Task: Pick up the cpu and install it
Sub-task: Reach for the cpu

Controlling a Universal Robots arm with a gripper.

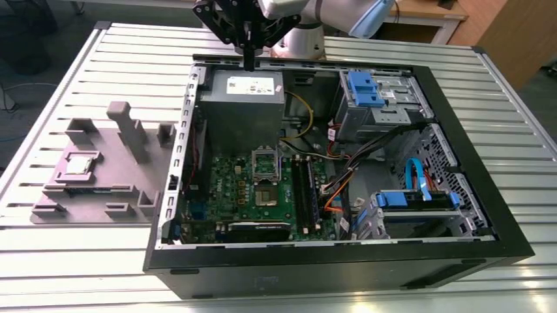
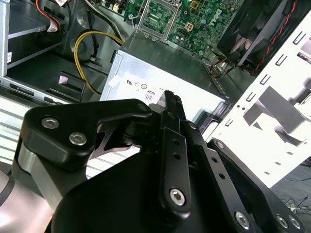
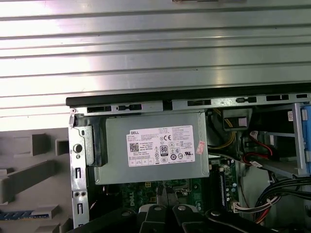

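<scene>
**Inspector:** Taking the largest first. The slatted metal tabletop (image 1: 113, 65) is carrying everything. The computer case (image 1: 331, 270) is lying on its side with the panel off, so its inside is facing up and giving access from above.

**Recorder:** And beside it?

**Inspector:** A grey fixture (image 1: 130, 134) is sitting on the tabletop just beside the case, on the exterior view's left. In my judgement its posts and recesses are keeping parts at fixed spots for pickup. Inside the case, the grey box (image 1: 239, 114) with the white label is occupying the far corner. The motherboard (image 1: 228, 186) is lying flat next to it.

**Recorder:** The arm?

**Inspector:** The end effector (image 1: 250, 64) is hanging over the far edge of the grey box, pointing down. Its fingers are pressing together and carrying nothing. In both wrist views the white label is showing just past the fingertips.

**Recorder:** The socket?

**Inspector:** The socket (image 1: 263, 193) is sitting near the middle of the motherboard with its dark centre showing. It is unfilled, as far as I can judge.

**Recorder:** And the part itself?

**Inspector:** The cpu (image 1: 78, 164) is resting flat in a recess of the grey fixture, metal top up. It is lying outside the case and well apart from the end effector. I am recording it as not yet picked up.
</scene>
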